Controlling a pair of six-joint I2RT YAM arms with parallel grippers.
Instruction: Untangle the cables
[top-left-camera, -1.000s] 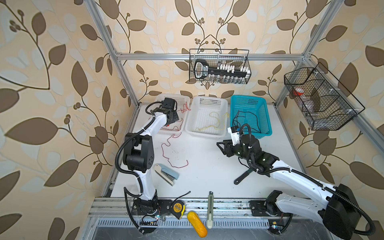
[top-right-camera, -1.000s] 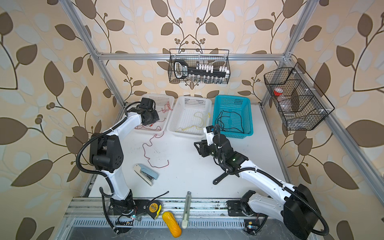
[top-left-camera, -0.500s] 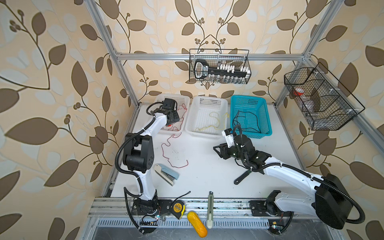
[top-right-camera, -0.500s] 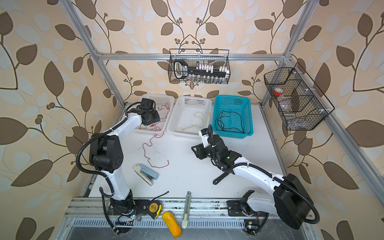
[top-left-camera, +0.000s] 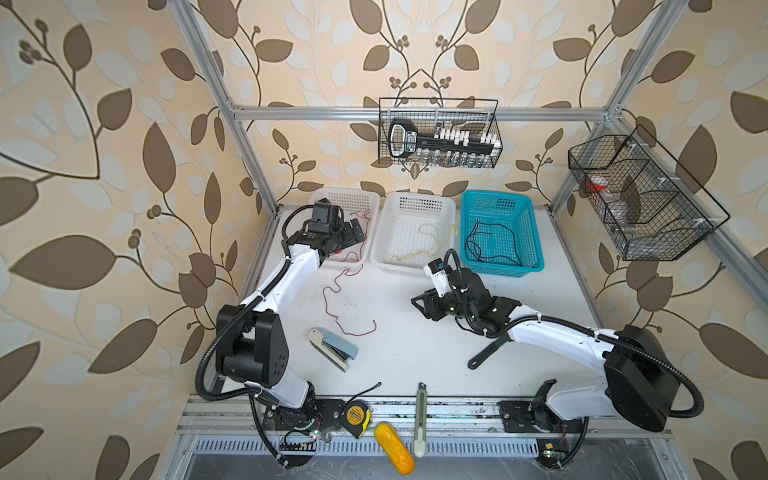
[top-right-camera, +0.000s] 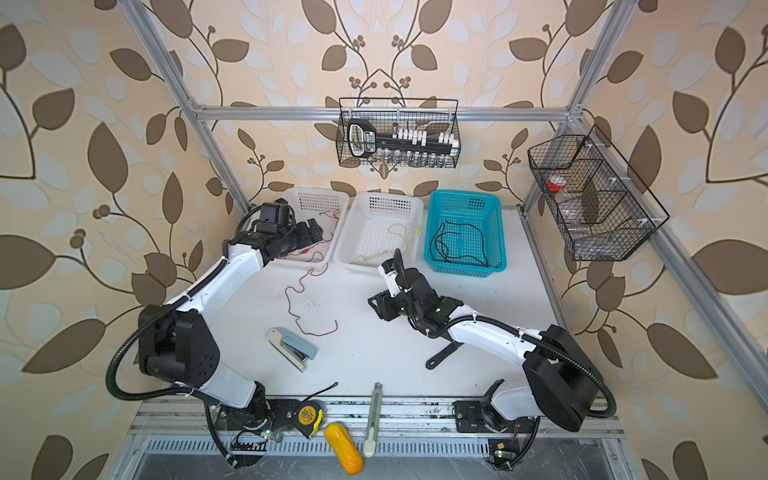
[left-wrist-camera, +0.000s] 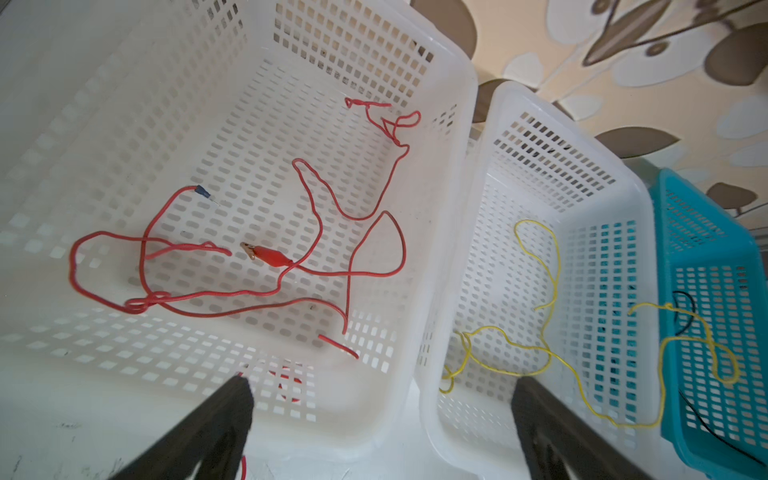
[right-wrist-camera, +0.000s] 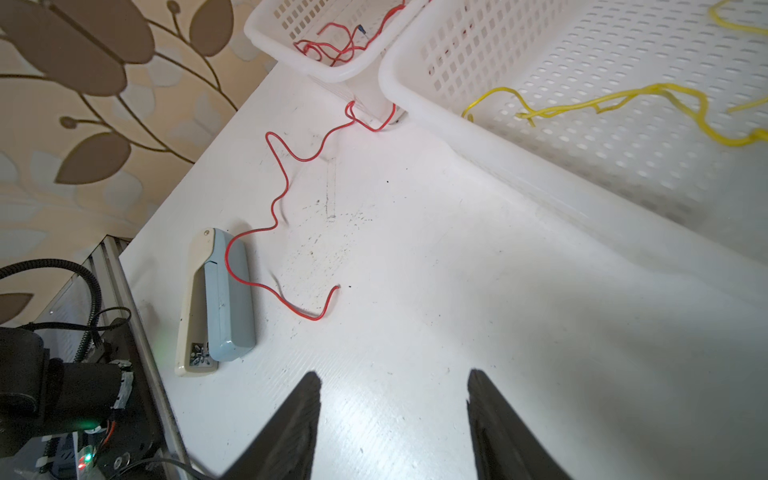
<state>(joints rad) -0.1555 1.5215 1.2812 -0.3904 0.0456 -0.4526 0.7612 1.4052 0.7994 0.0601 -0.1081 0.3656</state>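
The sorting by colour was judged to be nearly finished. The yellow cable (right-wrist-camera: 590, 104) was seen lying in the middle white basket (top-left-camera: 415, 203) and the black cable (top-left-camera: 466, 246) in the teal basket (top-left-camera: 494, 203). Red cables (left-wrist-camera: 316, 195), one ending in a small red clip, were spread loosely over the floor of the left white basket (top-left-camera: 353, 199).

One red cable (right-wrist-camera: 287, 178) was found outside the baskets. It ran in loose bends across the bench (right-wrist-camera: 457, 270), from the foot of the left basket's front wall down to the stapler (right-wrist-camera: 224, 299), which it passed close by. Whether its far end was hooked over the basket rim could not be made out.

The left claw (left-wrist-camera: 382, 395) was held above the near edge of the left basket with its jaws wide apart and nothing between them. The right claw (right-wrist-camera: 392, 374) was poised over bare bench near the middle, jaws also apart and empty, facing the stray cable.

The step in hand was taken to be the gathering of this last red cable. A low, flat pinch on a thin wire would be called for, preferably near the middle of its length. A lift clear of the stapler would also be needed, so that the stapler would not be dragged along.
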